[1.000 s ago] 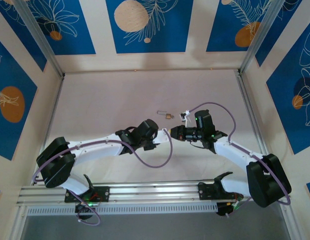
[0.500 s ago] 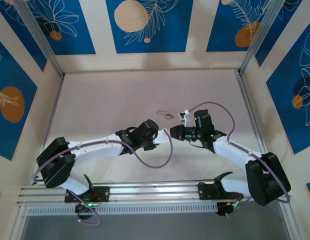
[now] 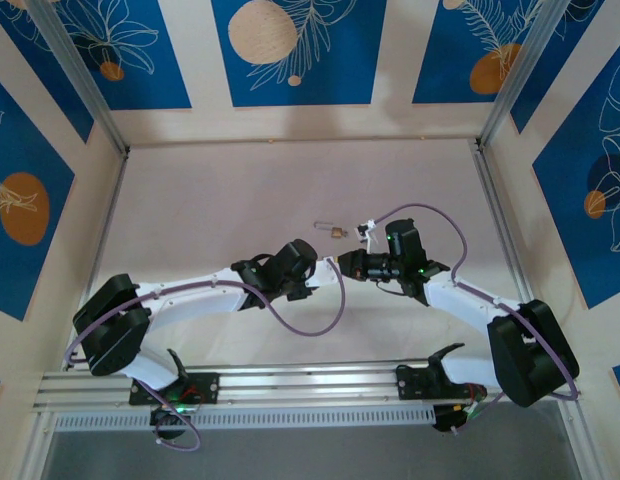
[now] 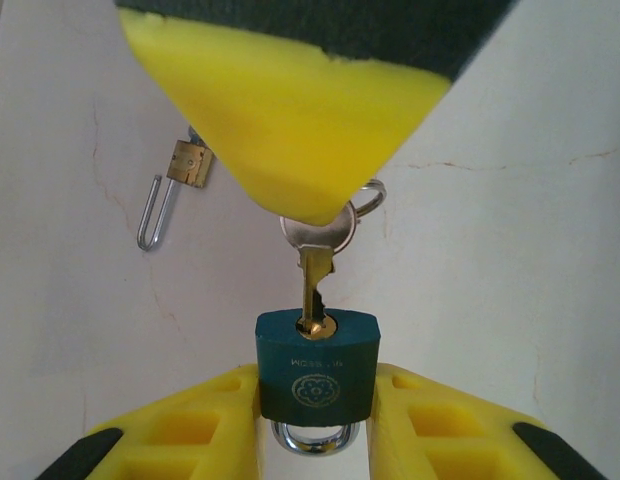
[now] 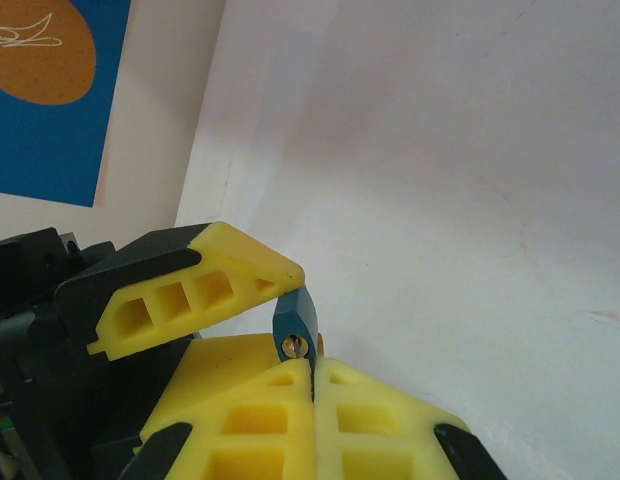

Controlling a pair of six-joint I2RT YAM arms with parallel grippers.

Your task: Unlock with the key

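- Gripping a teal padlock (image 4: pixel 316 370) by its two narrow sides, the left hand (image 4: pixel 315 405) had its yellow fingers (image 4: pixel 195 425) clamped on the lock's body. The keyhole end pointed away from its wrist.
- The lock's silver shackle (image 4: pixel 312 440) sat back between those fingers, on the wrist side of the body.
- The right hand (image 5: pixel 312 385) faced the left one head on. Its fingers were pressed together with barely a seam between them, pinching the round head of the key (image 4: pixel 315 265).
- The key's blade was at the keyhole end of the padlock. A length of blade showed between the key's head and the lock, and I could not tell how deep it went in, if its tip was in at all.
- A thin key ring (image 4: pixel 368 197) stuck out from behind the right hand's fingertip, beside the key's head.
- From above, the two hands met tip to tip over the middle of the pale surface (image 3: pixel 240 190). At that height the lock and key between them were too small to make out.
- A second, small brass padlock (image 4: pixel 190 162) lay on the surface beyond the left hand's fingertips and off to its left, clear of both hands.
- Its long wire shackle (image 4: pixel 150 218) trailed back toward the left hand. I could not tell whether it was latched.
- A purple cable (image 3: pixel 308 328) sagged in a loop below the left wrist.
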